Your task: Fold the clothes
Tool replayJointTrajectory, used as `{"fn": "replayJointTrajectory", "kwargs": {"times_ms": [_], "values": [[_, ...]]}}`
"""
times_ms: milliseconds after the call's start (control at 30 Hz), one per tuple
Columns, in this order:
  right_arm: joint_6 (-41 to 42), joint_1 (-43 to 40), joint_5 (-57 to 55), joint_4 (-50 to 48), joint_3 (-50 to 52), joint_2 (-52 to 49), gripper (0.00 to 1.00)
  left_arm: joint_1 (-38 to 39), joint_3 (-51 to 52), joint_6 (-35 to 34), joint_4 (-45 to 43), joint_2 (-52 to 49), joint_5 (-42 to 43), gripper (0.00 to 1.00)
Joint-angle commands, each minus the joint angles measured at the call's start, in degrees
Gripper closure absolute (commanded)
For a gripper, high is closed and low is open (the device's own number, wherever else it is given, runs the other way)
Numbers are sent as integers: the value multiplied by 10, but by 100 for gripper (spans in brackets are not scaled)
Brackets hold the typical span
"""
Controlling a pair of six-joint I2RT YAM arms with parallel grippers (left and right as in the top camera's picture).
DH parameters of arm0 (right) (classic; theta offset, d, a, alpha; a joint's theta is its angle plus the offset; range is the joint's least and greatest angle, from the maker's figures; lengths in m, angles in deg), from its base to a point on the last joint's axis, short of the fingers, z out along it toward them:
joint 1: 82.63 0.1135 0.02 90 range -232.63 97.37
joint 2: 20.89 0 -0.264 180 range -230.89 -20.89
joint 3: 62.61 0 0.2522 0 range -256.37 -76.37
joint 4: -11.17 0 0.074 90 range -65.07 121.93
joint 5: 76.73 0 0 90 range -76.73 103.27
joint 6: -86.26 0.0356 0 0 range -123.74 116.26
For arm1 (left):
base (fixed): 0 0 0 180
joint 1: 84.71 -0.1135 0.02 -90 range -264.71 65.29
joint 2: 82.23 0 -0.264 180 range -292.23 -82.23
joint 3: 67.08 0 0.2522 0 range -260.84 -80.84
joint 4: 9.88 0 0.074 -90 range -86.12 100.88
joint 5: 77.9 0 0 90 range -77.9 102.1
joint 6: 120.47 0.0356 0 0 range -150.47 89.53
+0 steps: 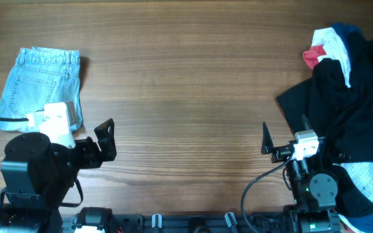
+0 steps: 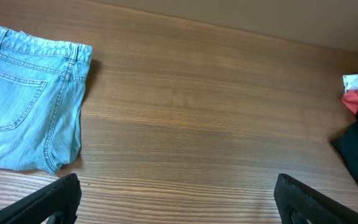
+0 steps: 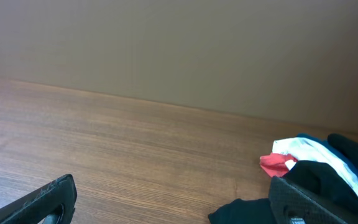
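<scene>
A pair of pale-blue jeans [image 1: 41, 87] is seen lying folded flat on the wooden table [image 1: 186, 77], with the waistband turned toward the far edge and a stitched back pocket facing up. These jeans are taken as the reference for everything else. Just to the right of their near corner the left gripper [image 2: 176, 202] is found, its fingers [image 2: 48, 202] spread wide and nothing held between them (in the overhead view the white housing of its wrist covers the near edge of the denim). To the right of the jeans a long bare stretch of wood is shown. Well apart from the jeans, past that stretch, the right gripper [image 3: 176, 199] is seen low over the table, its fingers [image 3: 42, 199] likewise set wide with nothing gripped. Farthest from the jeans, a loose pile of clothes [image 1: 348, 97] is heaped: a large black garment is spread on top, and a red piece [image 1: 311, 58], a white piece [image 1: 334, 42] and a navy piece [image 1: 345, 29] are bunched at its far side.
</scene>
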Motion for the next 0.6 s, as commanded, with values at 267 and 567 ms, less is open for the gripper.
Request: {"fn": "replayJointTrajectory", "kwargs": {"times_ms": [267,567], "values": [[8,-3,-5,-2,0,5,0,-2,5,-5,-2,2,-1,0],[8,-3,-5,-2,0,5,0,-2,5,-5,14,22,-6,0]]}}
